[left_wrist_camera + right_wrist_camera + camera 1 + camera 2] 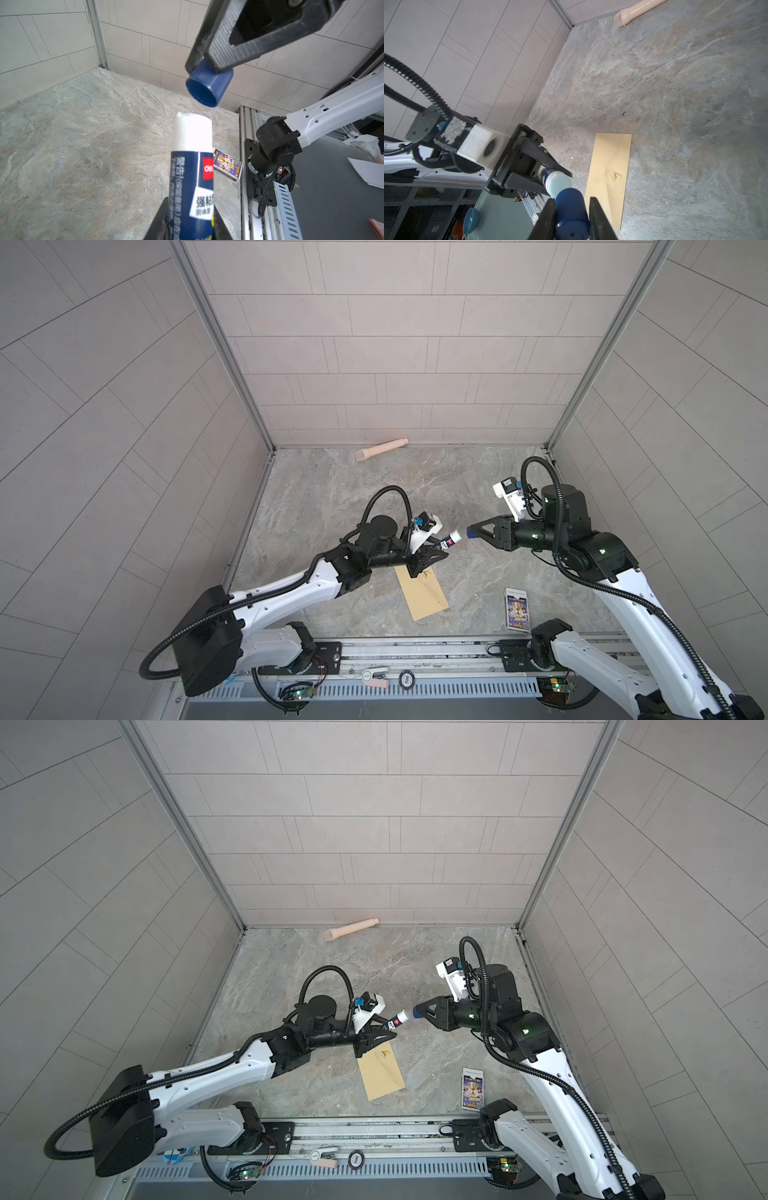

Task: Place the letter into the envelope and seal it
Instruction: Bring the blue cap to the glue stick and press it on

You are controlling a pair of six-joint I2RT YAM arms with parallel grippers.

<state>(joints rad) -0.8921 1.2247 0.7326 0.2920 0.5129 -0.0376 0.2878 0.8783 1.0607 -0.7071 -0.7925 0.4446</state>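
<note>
So the left gripper [441, 549] clamps the uncapped glue stick [191, 176] while the right gripper [473, 533] pinches its blue cap [207, 87] just off the tip, presumably for sealing the envelope [424, 597] lying flat near the tabletop's [332, 497] front edge, letter unseen, likely inside.

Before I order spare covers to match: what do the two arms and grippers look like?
The left arm and right arm have white links and black joints. Each has a black corrugated cable looping over the wrist and a white camera block. The left gripper and right gripper are black with tapering, hollow triangular fingers. Green lights glow on the right arm's joints.
</note>
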